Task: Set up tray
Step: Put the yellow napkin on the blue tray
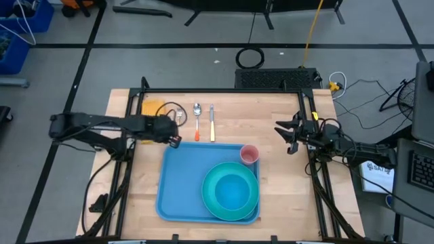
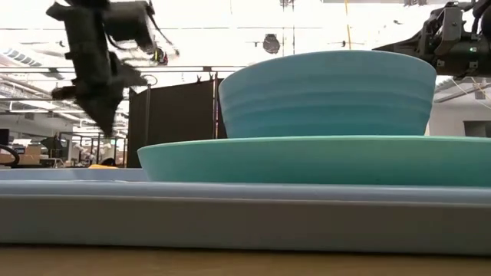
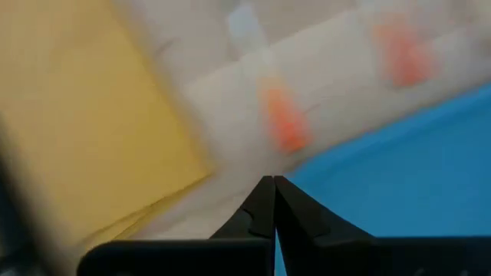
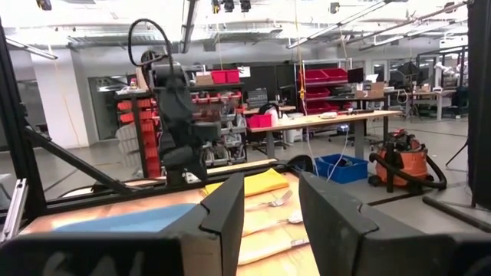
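The light-blue tray point(image 1: 182, 181) lies flat on the wooden table. A teal plate point(image 1: 211, 205) sits on its right half, with a teal bowl point(image 1: 232, 188) standing on it, and a pink cup point(image 1: 249, 154) stands in its far right corner. In the low view the bowl point(image 2: 326, 92) rises over the plate point(image 2: 314, 161) and the tray's rim point(image 2: 230, 211). My left gripper point(image 1: 175, 139) hovers shut above the tray's far left corner, tips down point(image 2: 104, 123), fingers together point(image 3: 273, 201). My right gripper point(image 1: 287, 136) hangs open at the table's right edge, holding nothing point(image 4: 272, 203).
Beyond the tray's far edge lie a spoon point(image 1: 196, 119) and a second utensil point(image 1: 211, 123), both orange-handled, next to a yellow cloth point(image 1: 152, 108) at the far left. Bare wood shows left, right and near the tray. Black frame rails point(image 1: 308, 122) border the table.
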Action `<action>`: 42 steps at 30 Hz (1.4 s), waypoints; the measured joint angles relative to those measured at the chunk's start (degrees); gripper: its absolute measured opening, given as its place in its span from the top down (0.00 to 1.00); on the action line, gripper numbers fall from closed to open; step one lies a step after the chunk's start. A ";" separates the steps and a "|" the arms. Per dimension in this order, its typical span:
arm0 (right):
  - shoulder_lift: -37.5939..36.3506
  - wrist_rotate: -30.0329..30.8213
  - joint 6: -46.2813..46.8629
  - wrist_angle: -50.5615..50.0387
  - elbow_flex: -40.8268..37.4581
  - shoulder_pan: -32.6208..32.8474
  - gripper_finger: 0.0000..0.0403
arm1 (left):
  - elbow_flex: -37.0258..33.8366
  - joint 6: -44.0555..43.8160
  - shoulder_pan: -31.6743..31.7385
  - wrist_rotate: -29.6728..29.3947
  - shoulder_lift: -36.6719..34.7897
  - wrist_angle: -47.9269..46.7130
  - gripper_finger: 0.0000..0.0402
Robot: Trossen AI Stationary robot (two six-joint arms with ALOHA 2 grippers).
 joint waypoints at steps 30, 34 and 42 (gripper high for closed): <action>-0.02 -0.22 0.88 -0.43 -0.04 -0.02 0.71 | 13.43 10.44 2.32 -1.77 30.99 -13.89 0.62; -0.02 -0.23 0.87 -0.43 -0.04 0.00 0.71 | 13.43 9.49 2.32 -2.54 30.93 -15.28 0.52; -0.01 -0.27 0.87 -0.45 -0.04 -0.01 0.71 | 13.43 9.39 3.71 -3.10 30.93 -19.03 0.53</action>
